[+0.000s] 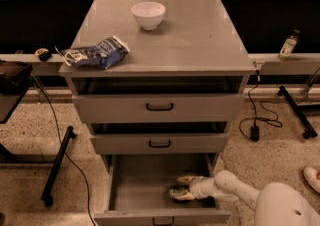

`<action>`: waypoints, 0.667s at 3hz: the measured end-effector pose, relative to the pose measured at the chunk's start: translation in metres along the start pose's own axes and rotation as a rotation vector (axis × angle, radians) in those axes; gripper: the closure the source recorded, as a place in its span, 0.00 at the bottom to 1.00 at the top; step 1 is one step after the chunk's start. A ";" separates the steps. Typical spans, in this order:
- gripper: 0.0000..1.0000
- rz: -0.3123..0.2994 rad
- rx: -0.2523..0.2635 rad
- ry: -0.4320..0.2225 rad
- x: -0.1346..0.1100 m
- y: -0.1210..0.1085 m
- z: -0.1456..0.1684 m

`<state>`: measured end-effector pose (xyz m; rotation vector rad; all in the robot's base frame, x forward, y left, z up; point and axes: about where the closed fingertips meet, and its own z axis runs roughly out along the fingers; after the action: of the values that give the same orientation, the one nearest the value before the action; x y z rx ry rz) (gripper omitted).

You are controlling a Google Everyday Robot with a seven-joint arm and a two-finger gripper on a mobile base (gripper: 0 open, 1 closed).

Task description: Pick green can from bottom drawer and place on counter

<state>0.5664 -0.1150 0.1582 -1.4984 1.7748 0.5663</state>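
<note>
one green can [174, 192] lies at the end effector [183, 188] in bottom drawer [142, 185].

The worktop [200, 40] and the bottom drawer [142, 180] looked like smooth, matt grey-painted metal, the bowl [148, 14] glossy white, the snack bag [95, 52] crinkled and shiny, the floor [280, 160] speckled stone, and the claw [178, 188], low in the drawer's front right at the green can [173, 192], smooth pale plastic.
</note>
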 end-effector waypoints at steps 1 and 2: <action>0.33 -0.032 -0.030 0.077 0.027 0.006 0.024; 0.34 -0.033 -0.037 0.087 0.031 0.007 0.025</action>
<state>0.5648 -0.1151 0.1173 -1.5964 1.8112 0.5268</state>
